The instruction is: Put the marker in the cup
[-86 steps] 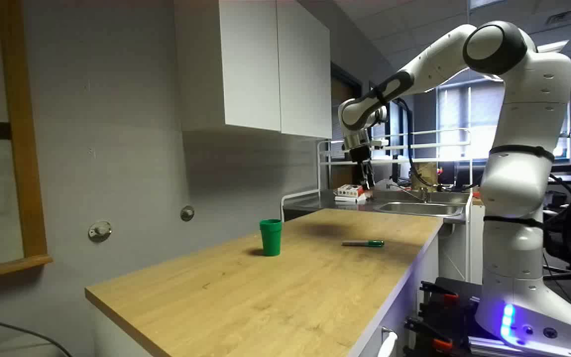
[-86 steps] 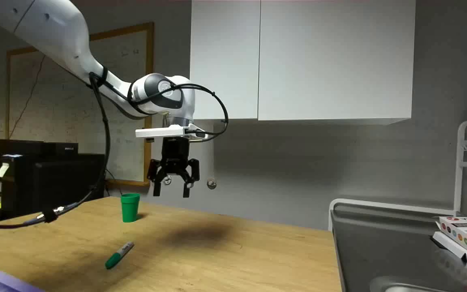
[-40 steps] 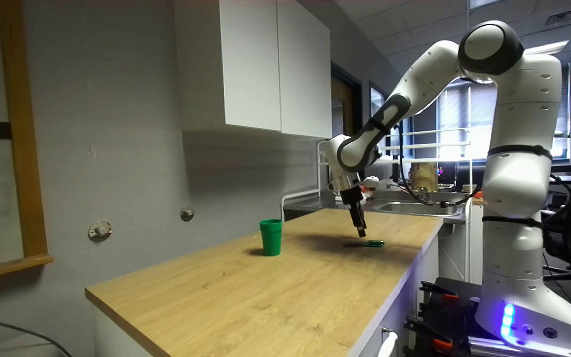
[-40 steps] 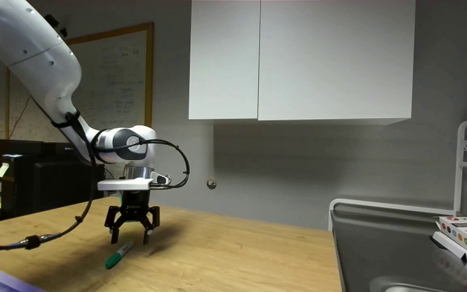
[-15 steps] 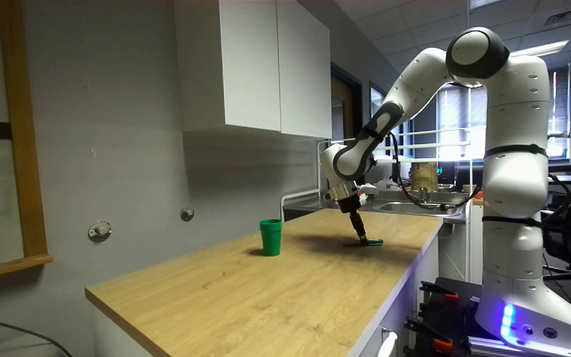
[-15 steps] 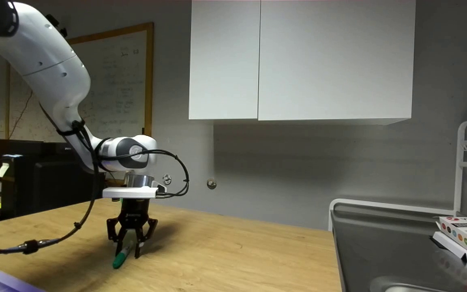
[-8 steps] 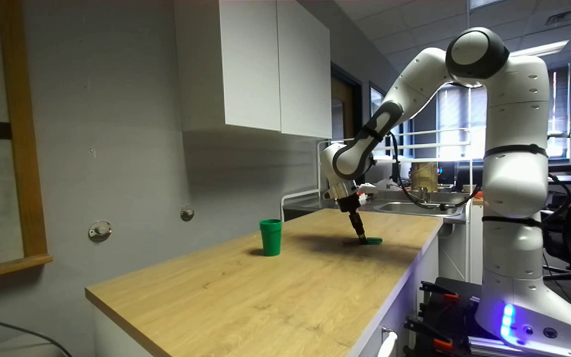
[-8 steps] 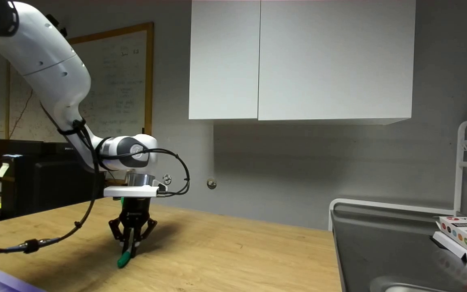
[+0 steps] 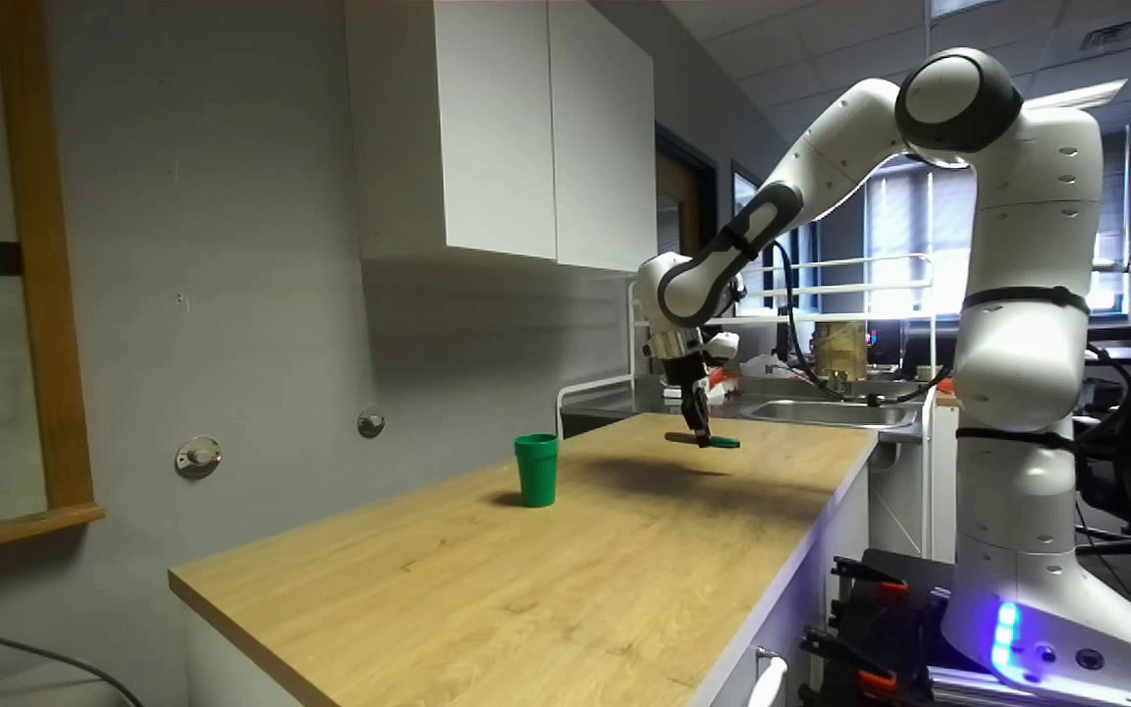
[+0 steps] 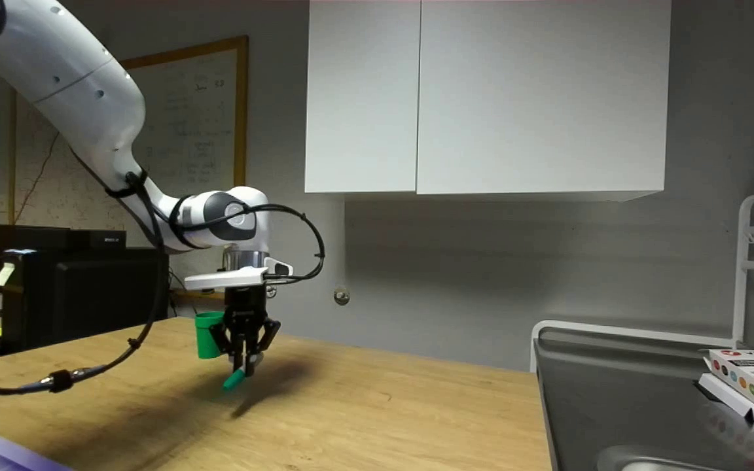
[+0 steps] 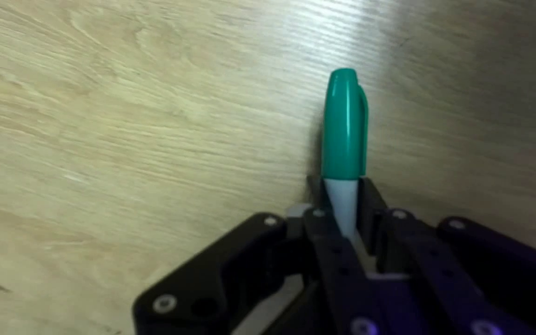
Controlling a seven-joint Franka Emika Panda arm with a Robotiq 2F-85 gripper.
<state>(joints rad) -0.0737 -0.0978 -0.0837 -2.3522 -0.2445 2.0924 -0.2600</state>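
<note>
The marker (image 11: 342, 125) has a green cap and a pale barrel; in the wrist view its cap points away from my gripper (image 11: 342, 197). Both black fingers press on the barrel just behind the cap. In both exterior views the marker (image 9: 726, 443) hangs roughly level above the counter, its shadow lying apart below it. Upright on the counter stands the green cup (image 9: 536, 471), to the left of my gripper (image 9: 701, 440) and nearer that camera. Another exterior view has the cup (image 10: 207, 337) partly behind my gripper (image 10: 242, 367). The wrist view does not include the cup.
The wooden counter (image 9: 526, 589) runs along a grey wall, with white cabinets (image 9: 546, 137) overhead. Past its far end are a metal sink (image 9: 826, 412), a white rail (image 10: 639, 332) and a small stack of boxes (image 10: 753, 379).
Over the last seconds my gripper came down to the marker and shut on it. Since half a second ago it has risen off the counter with the marker. The cup has not moved.
</note>
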